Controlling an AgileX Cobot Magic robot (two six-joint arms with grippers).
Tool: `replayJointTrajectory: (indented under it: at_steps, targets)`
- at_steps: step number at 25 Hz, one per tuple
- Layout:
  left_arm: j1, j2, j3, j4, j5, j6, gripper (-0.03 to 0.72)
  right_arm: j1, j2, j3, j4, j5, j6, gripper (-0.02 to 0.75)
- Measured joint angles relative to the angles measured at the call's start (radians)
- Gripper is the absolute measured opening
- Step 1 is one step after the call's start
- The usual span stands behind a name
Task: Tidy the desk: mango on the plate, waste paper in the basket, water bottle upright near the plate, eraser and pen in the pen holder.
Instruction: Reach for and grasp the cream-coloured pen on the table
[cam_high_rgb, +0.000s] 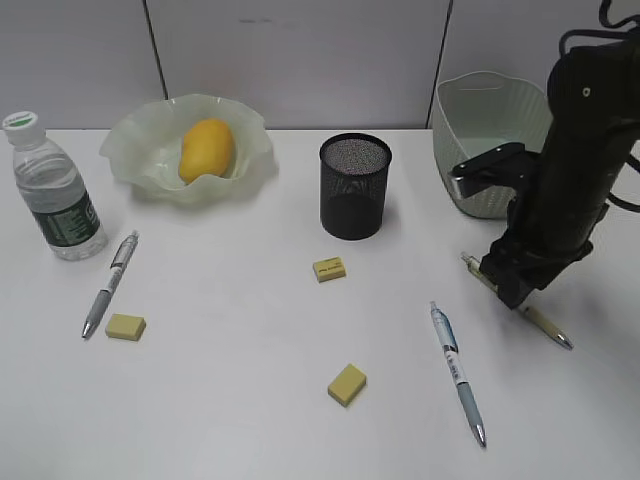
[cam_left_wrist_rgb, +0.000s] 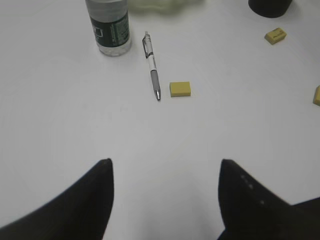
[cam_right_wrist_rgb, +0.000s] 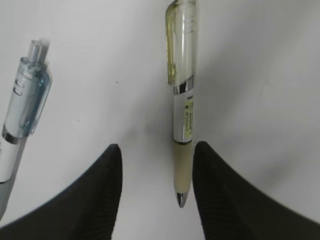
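The mango (cam_high_rgb: 206, 150) lies in the wavy plate (cam_high_rgb: 140, 150). To the plate's left the water bottle (cam_high_rgb: 55, 190) stands upright. The black mesh pen holder (cam_high_rgb: 355, 187) is mid-desk, the basket (cam_high_rgb: 490, 130) at the back right. My right gripper (cam_right_wrist_rgb: 157, 146) is open and low over the desk. A beige-grip pen (cam_right_wrist_rgb: 183, 100) lies between its fingers, close to the right one. The left gripper (cam_left_wrist_rgb: 165, 161) is open over bare desk, with nothing between its fingers. Loose erasers (cam_high_rgb: 126, 326) (cam_high_rgb: 329, 268) (cam_high_rgb: 347, 384) lie about. No waste paper is in view.
A grey pen (cam_high_rgb: 110, 283) lies beside the left eraser. A blue pen (cam_high_rgb: 458, 372) lies left of the right gripper (cam_high_rgb: 505, 285) and shows again in the right wrist view (cam_right_wrist_rgb: 22, 115). The right arm stands in front of the basket.
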Motion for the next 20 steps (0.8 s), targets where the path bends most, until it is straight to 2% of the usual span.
replayJointTrajectory:
  at_steps: [13,15,18,20]
  targets:
    - [0.0,0.0,0.0,0.0,0.0,0.0,0.496,0.0,0.125,-0.039,-0.007,-0.076,0.001,0.368]
    - [0.0,0.0,0.0,0.0,0.0,0.0,0.496,0.0,0.133,-0.049,-0.006,-0.067,0.005,0.33]
    - [0.0,0.0,0.0,0.0,0.0,0.0,0.496,0.0,0.136,-0.059,-0.014,-0.066,0.015,0.198]
    - [0.0,0.0,0.0,0.0,0.0,0.0,0.496,-0.001,0.136,-0.062,-0.017,-0.066,0.019,0.145]
